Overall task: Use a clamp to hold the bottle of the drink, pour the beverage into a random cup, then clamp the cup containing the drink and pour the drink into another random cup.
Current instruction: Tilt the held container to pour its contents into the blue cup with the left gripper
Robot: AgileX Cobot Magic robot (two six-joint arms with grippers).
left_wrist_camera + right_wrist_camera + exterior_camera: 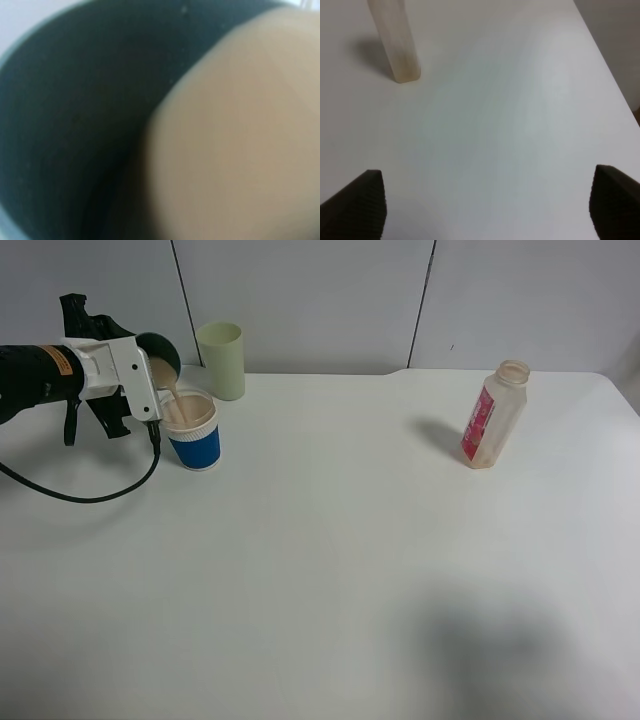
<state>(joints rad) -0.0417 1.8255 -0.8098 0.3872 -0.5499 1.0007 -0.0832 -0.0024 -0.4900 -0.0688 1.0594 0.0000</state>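
Observation:
At the far left my left gripper (148, 368) is shut on the teal cup (160, 346), which is tipped over the blue paper cup (193, 432). A thin stream of beige beverage (172, 395) runs from the teal cup into the paper cup. The left wrist view is filled by the teal cup's dark green inside (75, 125) and the beverage (235, 140). The bottle (493, 415) stands upright and capless at the right of the table. Its base (397, 45) shows in the right wrist view, well ahead of my open, empty right gripper (487, 205).
A pale yellow-green tumbler (222, 360) stands at the back, just behind the paper cup. A black cable (90, 495) loops from the left arm onto the white table (330, 570). The table's right edge (615, 85) lies close to the right gripper.

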